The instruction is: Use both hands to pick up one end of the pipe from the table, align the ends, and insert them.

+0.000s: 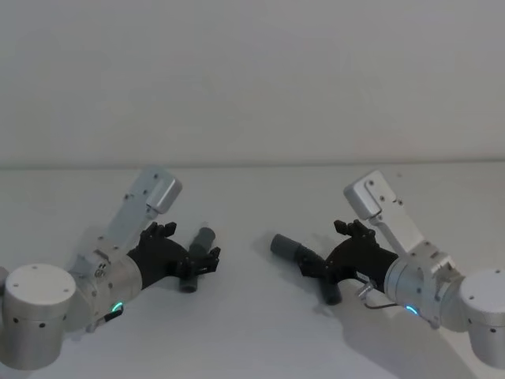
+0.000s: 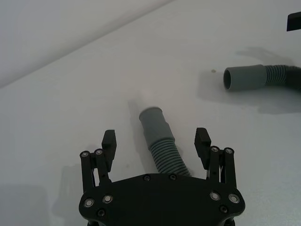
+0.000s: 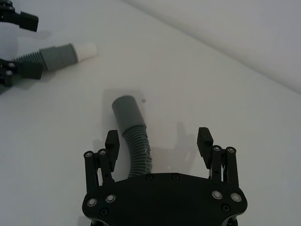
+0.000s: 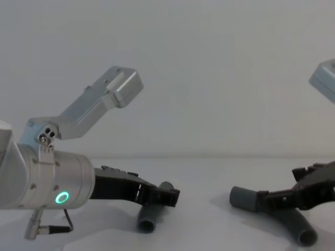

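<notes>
While both sets of jaws stand wide open and hold nothing, each one straddles its half of the pipe, so the step in hand looks like the grasp itself. Your left gripper [image 2: 155,135] sits low over the short piece [image 2: 164,153]. That piece's ribbed body runs between the fingers roughly on the centre line, and its smooth tip [image 2: 153,117] points out past them. Your right gripper [image 3: 158,135] straddles the long piece [image 3: 139,153] less evenly: the ribbed body lies close beside one finger [image 3: 112,143] and well apart from the other, with the smooth collar [image 3: 126,109] projecting ahead. Both pieces lie on the white table [image 1: 252,332], well apart, their free ends turned roughly toward each other across the gap. To do this well, shift the right gripper sideways until the body is centred, so the closing fingers do not shove or roll the piece. Close each gripper on the ribs just behind the smooth part, leaving tip and collar fully clear for mating. The corrugated body will probably flex, so squeeze firmly, expect some sag, and lift both pieces straight up before you turn the ends to face each other
</notes>
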